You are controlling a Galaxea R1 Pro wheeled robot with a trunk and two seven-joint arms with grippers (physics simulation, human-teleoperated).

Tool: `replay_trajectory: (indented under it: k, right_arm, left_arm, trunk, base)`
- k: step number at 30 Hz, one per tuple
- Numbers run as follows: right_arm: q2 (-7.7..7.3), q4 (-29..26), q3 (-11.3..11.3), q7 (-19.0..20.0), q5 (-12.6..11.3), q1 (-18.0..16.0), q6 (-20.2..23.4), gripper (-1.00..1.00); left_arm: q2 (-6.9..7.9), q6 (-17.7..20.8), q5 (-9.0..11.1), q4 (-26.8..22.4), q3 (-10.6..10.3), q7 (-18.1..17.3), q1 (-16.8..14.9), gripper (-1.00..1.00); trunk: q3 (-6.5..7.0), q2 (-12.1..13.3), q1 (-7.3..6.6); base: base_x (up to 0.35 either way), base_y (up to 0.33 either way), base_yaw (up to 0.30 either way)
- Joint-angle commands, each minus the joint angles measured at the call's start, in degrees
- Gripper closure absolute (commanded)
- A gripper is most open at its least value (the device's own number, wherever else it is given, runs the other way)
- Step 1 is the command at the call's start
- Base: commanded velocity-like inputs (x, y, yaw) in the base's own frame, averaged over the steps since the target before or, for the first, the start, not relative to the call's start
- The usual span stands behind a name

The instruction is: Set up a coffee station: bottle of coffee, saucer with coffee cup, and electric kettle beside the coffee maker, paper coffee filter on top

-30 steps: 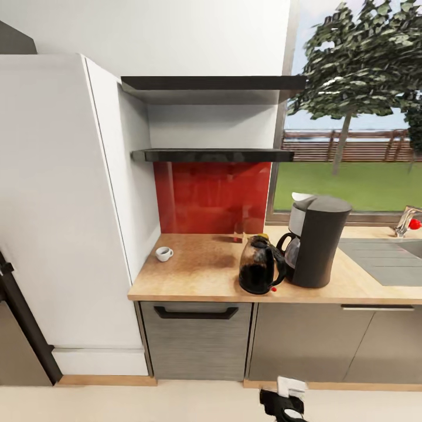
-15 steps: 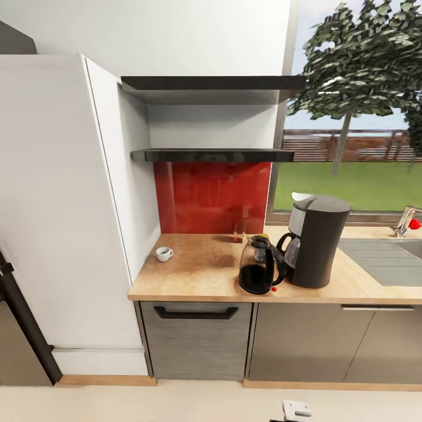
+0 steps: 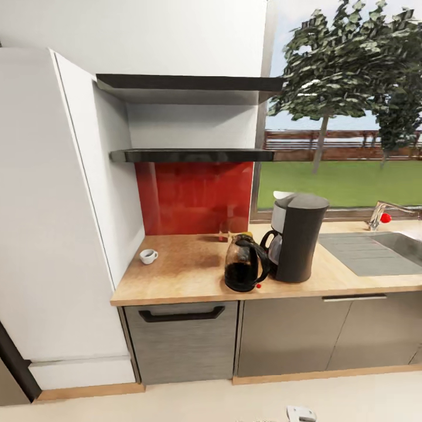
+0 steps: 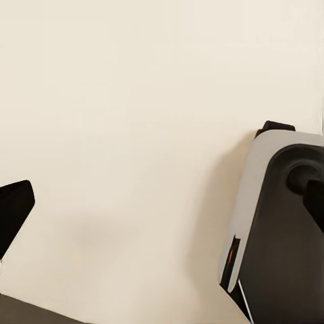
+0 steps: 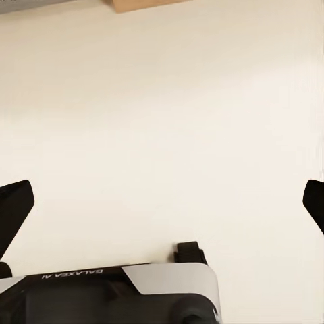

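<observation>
The dark coffee maker [image 3: 296,237] stands on the wooden countertop [image 3: 181,275], with a white paper filter [image 3: 283,194] showing at its top rear. The glass electric kettle [image 3: 243,265] sits touching its left side. A small white coffee cup [image 3: 148,256] rests at the counter's left end by the tall cabinet. A small bottle [image 3: 223,232] stands at the red backsplash behind the kettle, too small to identify. My right gripper [image 5: 162,206] hangs open over bare floor. My left gripper [image 4: 162,206] is open over the floor too, beside the robot's grey base [image 4: 277,229].
Two dark shelves [image 3: 190,155] hang above the counter. A tall white cabinet [image 3: 53,205] stands at the left, and a sink with a tap [image 3: 381,214] at the right under the window. Beige floor [image 3: 193,401] lies between me and the base cabinets.
The whole head view has shifted, so the camera moved; the counter's things sit further left in the picture. The arm part at the bottom edge dropped lower.
</observation>
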Motion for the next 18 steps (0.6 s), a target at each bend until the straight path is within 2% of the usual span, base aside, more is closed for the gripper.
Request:
replay_trajectory:
  k: [1, 18]
  right_arm:
    - [0.04, -0.1, -0.4, -0.2, -0.2, 0.0, 0.3, -1.0]
    - [0.04, -0.1, -0.5, -0.2, -0.2, 0.1, 0.2, -1.0]
  left_arm:
    - [-0.04, -0.1, 0.4, 0.0, -0.5, 0.3, 0.0, -1.0]
    - [-0.25, 0.3, 0.4, 0.0, -0.6, 0.1, 0.0, -1.0]
  trunk:
    - [-0.02, 0.0, 0.02]
    - [-0.02, 0.0, 0.02]
  base:
    - [0.0, 0.0, -0.285]
    - [0.0, 0.0, -0.29]
